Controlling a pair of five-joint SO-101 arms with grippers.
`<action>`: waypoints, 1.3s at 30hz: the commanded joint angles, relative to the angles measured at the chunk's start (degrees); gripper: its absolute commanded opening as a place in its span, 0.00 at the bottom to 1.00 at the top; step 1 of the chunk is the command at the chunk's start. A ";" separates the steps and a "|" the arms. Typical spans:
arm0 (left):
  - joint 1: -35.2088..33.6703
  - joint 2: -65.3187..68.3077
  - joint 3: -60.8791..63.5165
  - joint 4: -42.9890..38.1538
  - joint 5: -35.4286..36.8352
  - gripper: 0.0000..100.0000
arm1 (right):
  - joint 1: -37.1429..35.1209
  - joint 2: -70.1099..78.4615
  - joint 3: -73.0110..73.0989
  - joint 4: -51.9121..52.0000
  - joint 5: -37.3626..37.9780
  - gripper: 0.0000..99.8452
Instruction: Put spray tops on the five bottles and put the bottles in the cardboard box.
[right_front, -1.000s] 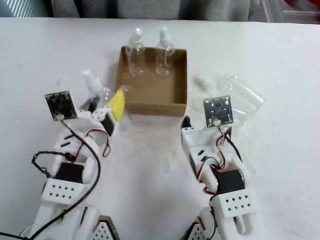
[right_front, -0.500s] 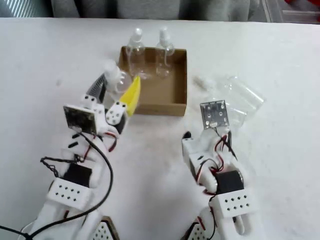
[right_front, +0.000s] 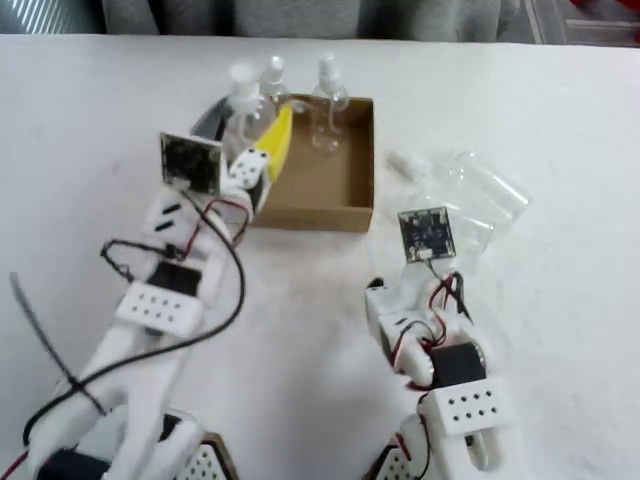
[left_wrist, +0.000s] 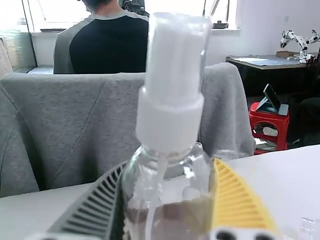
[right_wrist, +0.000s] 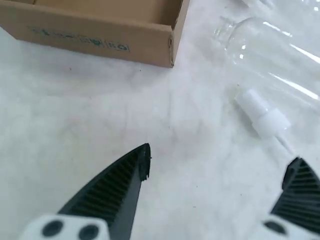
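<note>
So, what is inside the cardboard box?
A capped bottle and a second capped bottle stand at its far wall. The left gripper, shut on a third bottle, covers the cardboard box's far left corner; what lies beneath is hidden.

Bright, even light floods the white table (right_front: 540, 100), glaring pale around the cardboard box (right_front: 310, 215). Shadows along the box's near wall are faint and soft. Beyond the box, windows (left_wrist: 55, 12) blaze white behind the bottle (left_wrist: 167, 190); loose bottles (right_front: 490, 185) beside the box carry thin glints.
</note>
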 joint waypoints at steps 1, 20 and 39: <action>-0.13 7.43 -5.45 -6.95 -0.35 0.05 | 0.48 -0.84 0.53 0.13 0.53 0.38; -3.30 40.92 -19.16 -21.27 -0.44 0.05 | 0.48 -0.84 0.88 0.13 0.62 0.38; -3.30 52.18 -25.49 -23.38 -0.44 0.05 | 0.48 -0.84 0.97 0.13 0.62 0.38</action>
